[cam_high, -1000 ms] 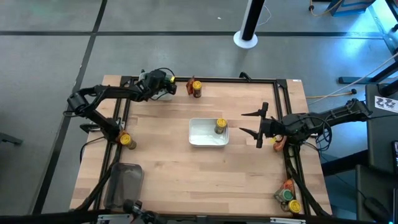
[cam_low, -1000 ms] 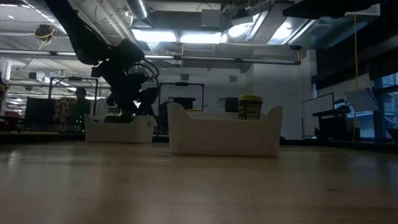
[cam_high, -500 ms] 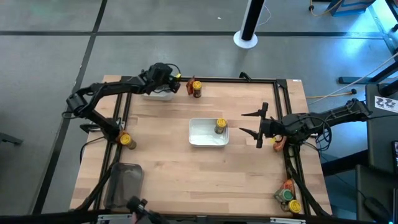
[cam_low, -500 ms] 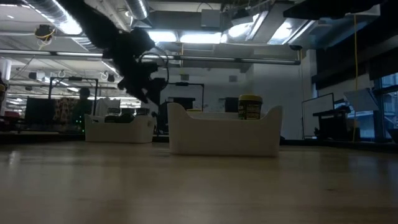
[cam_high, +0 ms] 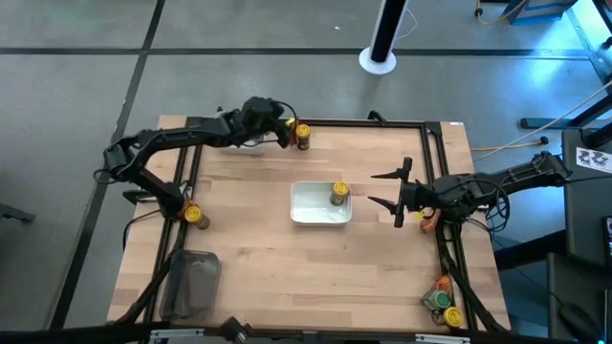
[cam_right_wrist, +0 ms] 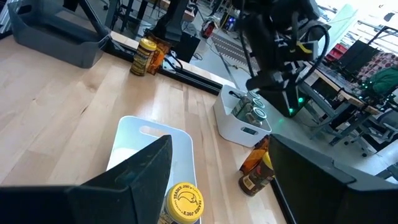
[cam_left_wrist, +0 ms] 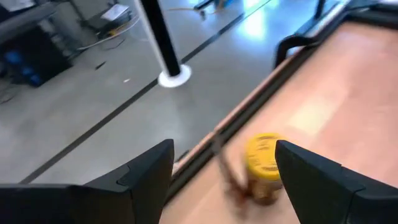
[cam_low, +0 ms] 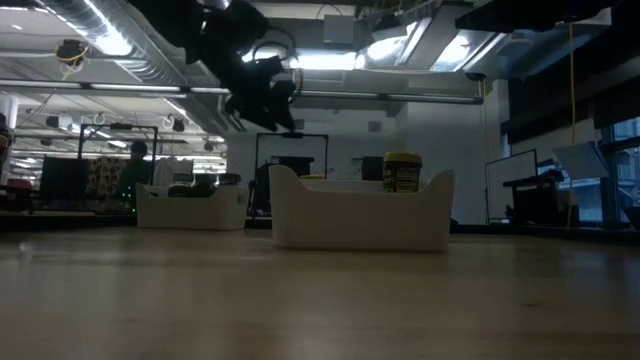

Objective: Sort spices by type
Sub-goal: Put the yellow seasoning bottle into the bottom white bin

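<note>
Left arm reaching for the next spice at the table's far edge.

Left end effector (cam_high: 283, 134), open and empty, hovers beside the yellow-lidded jar (cam_high: 302, 136); next it must descend and straddle it. Another jar (cam_high: 338, 194) sits in the centre tray (cam_high: 311, 212). Right end effector (cam_high: 386, 189) waits open, empty.

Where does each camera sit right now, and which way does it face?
High: overhead, looking straight down; both arms show.
Low: at tabletop height, looking across; left arm above the white rectangular plastic tray.
Left wrist: past its open fingers toward the yellow-lidded round jar at the far edge.
Right wrist: past its fingers over that tray.
Shared: the tray's yellow-lidded jar shows in the high, low and right wrist views.
</note>
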Controlling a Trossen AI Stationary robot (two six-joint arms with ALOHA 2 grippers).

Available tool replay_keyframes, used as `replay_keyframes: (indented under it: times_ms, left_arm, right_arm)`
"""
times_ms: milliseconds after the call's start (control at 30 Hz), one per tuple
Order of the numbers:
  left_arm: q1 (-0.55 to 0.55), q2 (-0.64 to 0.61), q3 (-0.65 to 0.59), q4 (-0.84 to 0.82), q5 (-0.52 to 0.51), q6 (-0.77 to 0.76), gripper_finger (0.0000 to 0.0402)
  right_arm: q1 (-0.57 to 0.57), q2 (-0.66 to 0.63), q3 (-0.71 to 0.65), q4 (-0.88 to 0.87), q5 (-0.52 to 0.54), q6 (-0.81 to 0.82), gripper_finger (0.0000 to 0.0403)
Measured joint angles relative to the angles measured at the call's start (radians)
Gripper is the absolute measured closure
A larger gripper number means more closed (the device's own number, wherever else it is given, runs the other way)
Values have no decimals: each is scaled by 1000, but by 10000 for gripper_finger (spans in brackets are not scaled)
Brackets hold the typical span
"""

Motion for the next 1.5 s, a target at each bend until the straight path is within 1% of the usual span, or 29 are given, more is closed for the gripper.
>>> replay_keyframes:
  times_ms: [400,533,600,733,800,1000,1067,1167,1300,1500]
  left_arm:
    - [-136,0,1,91,4,-20,133]
    - [-155,35,44,78,4,-23,133]
    - [-158,69,90,74,3,-23,133]
    - [-147,150,211,-11,3,-2,133]
    - [-135,197,267,-89,3,3,133]
    - [-94,320,406,-266,0,-49,133]
    - [-85,355,427,-308,1,-59,133]
    - [-74,391,444,-321,3,-78,133]
    - [-68,401,447,-335,3,-111,133]
    - [-61,401,447,-333,2,-118,133]
  right_arm:
    - [0,0,0,14,0,-2,139]
    - [0,0,0,21,0,-16,139]
    - [0,0,0,22,0,-23,139]
    - [0,0,0,26,1,-39,139]
    - [0,0,0,26,1,-52,139]
    - [0,0,0,19,1,-54,139]
    - [0,0,0,18,1,-53,139]
    - [0,0,0,17,1,-53,139]
    - [0,0,0,17,0,-48,139]
    - [0,0,0,16,0,-34,139]
